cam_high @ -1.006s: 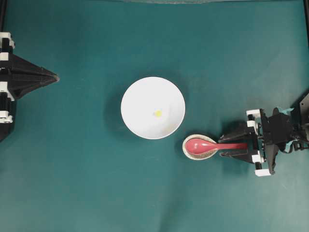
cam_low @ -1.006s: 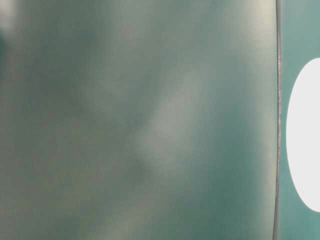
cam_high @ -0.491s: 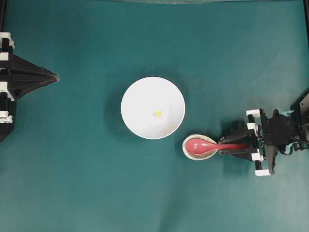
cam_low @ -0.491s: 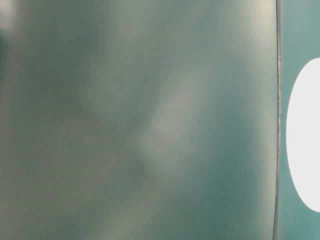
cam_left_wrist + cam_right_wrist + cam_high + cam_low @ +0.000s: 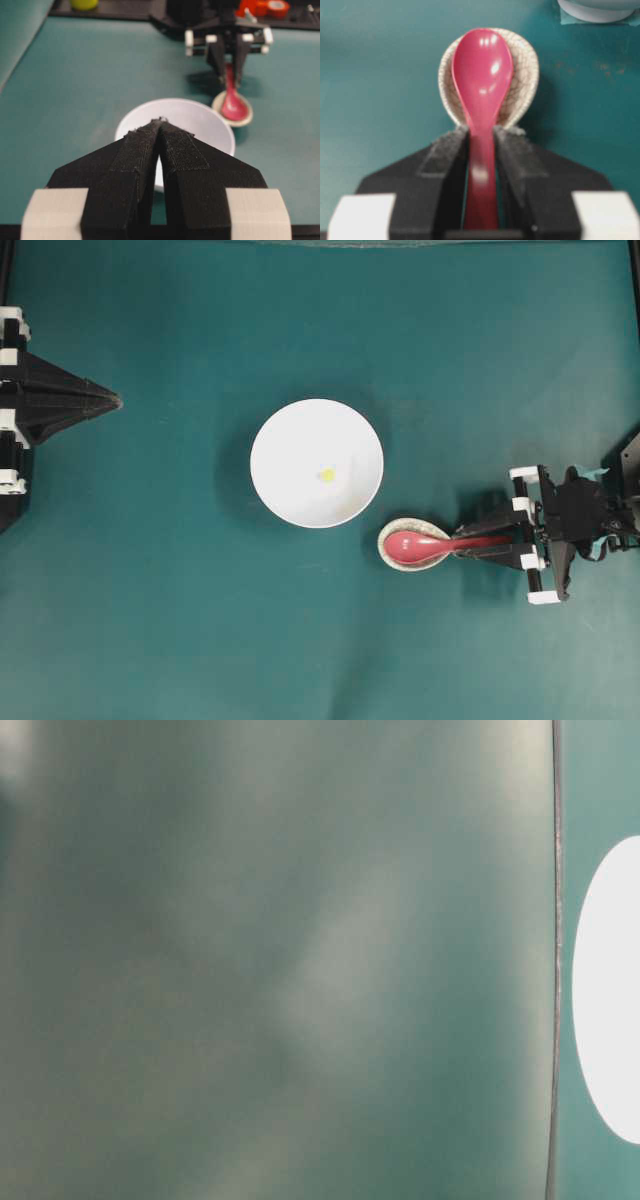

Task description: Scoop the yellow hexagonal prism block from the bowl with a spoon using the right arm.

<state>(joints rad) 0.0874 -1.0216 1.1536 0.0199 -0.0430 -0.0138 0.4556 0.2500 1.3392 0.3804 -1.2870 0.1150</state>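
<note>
Place: robot lab bench.
Surface: plain teal mat [image 5: 200, 620] covering the table.
Arms: black arms at 9 [image 5: 40, 405] and 3 o'clock [image 5: 575, 530].
Clutter: tape rolls [image 5: 262, 7] on the far edge.

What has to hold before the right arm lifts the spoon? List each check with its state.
1. Right gripper fingers on both sides of the spoon handle: ok.
2. Grip fully closed on the handle: cannot tell; the pads look very close to it, but firm contact is unclear.
3. Spoon scoop seated in the speckled spoon rest, not yet lifted: ok.
4. Yellow block lying in the white bowl, near its middle: ok.
5. Left gripper shut and parked away from the bowl: ok.
6. Open cloth between spoon rest and bowl for the carry: ok.
</note>
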